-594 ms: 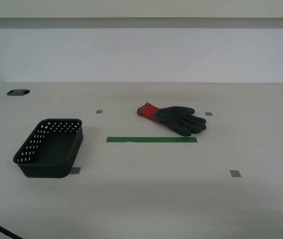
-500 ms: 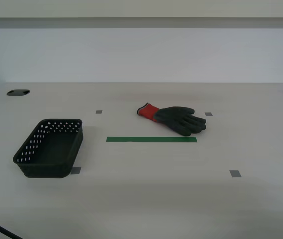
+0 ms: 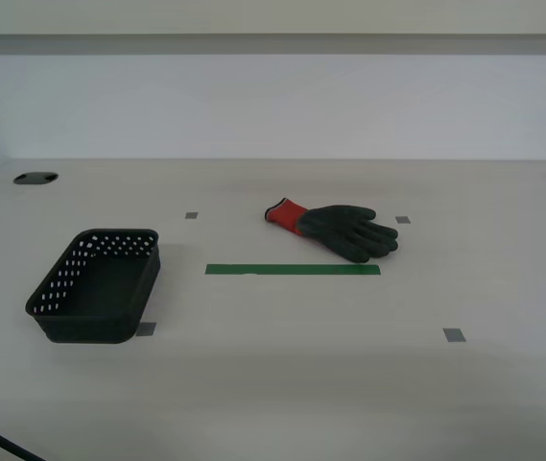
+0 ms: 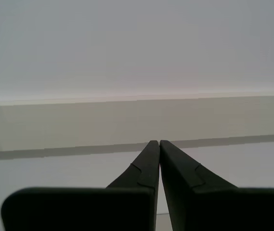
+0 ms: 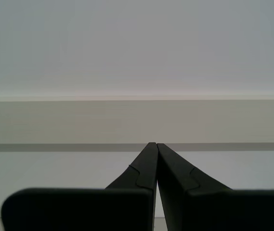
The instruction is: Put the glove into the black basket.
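Zero change across the last half second: basket, glove and camera all sit exactly where they were, so the task has barely started.

Left to right in the exterior view: black basket point(image 3: 94, 288) on the near left of the table point(image 3: 503, 403), upright, nothing in it. A small grey tape marker point(image 3: 145, 329) touches its near right corner. Green tape strip point(image 3: 293, 269) lies mid-table. The glove point(image 3: 335, 230) lies flat just beyond that strip, a bit right of centre, red cuff pointing left, dark fingers pointing right. It is well apart from the basket.

Neither arm shows in the exterior view. My first gripper point(image 5: 156, 146) has its jaws pressed together with nothing between them, aimed at the wall point(image 5: 137, 48) rather than the table. My second gripper point(image 4: 159, 143) is the same: jaws together, empty, facing the wall.

Judgement: left arm just starting to move, right still parked. Next step calls for an arm to swing down, spread its jaws and go for the glove. It's floppy, so expect it to drape; pinch near the cuff or palm.
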Controlling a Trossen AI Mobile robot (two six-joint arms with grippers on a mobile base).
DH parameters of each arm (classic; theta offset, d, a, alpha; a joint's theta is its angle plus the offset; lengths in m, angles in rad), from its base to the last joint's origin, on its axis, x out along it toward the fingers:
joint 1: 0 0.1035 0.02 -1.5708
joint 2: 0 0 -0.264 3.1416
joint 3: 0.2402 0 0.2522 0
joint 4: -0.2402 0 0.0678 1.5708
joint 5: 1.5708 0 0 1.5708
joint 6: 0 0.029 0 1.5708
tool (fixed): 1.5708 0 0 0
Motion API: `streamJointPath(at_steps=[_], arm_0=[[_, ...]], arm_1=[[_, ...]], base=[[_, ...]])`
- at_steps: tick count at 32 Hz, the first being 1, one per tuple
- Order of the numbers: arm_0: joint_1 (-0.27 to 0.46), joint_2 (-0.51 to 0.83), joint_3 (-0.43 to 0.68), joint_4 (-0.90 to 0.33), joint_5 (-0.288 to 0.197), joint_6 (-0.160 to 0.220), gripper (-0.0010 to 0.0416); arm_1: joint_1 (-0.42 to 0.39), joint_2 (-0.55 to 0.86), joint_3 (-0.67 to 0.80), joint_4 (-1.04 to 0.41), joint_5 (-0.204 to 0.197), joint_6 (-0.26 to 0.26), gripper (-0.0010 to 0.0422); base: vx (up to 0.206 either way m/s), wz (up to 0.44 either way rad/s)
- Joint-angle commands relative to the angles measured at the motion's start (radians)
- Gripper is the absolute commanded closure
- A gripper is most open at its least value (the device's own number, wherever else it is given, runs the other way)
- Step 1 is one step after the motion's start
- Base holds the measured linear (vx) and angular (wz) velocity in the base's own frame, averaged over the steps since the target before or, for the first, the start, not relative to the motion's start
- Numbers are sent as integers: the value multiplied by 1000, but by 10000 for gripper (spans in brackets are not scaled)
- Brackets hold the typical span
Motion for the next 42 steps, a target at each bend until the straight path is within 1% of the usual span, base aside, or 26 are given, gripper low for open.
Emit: streamJointPath(at_steps=[1,5,8,13,17,20,21,23,28,30,31,32,33,37,39,42], arm_0=[[0,0,1,3,0,0,405],[0,0,1,3,0,0,405],[0,0,1,2,0,0,405],[0,0,1,2,0,0,405],[0,0,1,2,0,0,405],[0,0,1,2,0,0,405],[0,0,1,2,0,0,405],[0,0,1,2,0,0,405],[0,0,1,0,0,0,405],[0,0,1,1,0,0,405],[0,0,1,2,0,0,405],[0,0,1,-1,0,0,405],[0,0,1,0,0,0,405],[0,0,1,-5,0,0,405],[0,0,1,-7,0,0,405],[0,0,1,-7,0,0,405]], arm_1=[[-26,8,24,-27,26,16,412],[-84,17,83,-162,26,85,413],[-141,27,133,-264,26,117,413],[-234,63,203,-356,25,120,413],[-313,148,293,-447,25,120,413],[-365,236,373,-523,26,124,413],[-396,305,432,-570,26,135,413],[-437,387,507,-623,26,153,413],[-496,576,658,-696,27,180,413],[-523,690,757,-736,39,208,413],[-529,732,797,-750,52,212,413],[-534,798,856,-769,78,212,413],[-538,826,886,-782,84,212,413],[-553,993,1066,-858,87,211,413],[-554,1044,1120,-875,87,208,413],[-564,1146,1242,-931,87,199,413]], base=[[0,0],[0,0],[0,0],[0,0],[0,0],[0,0],[0,0],[0,0],[0,0],[0,0],[0,0],[0,0],[0,0],[0,0],[0,0],[0,0]])
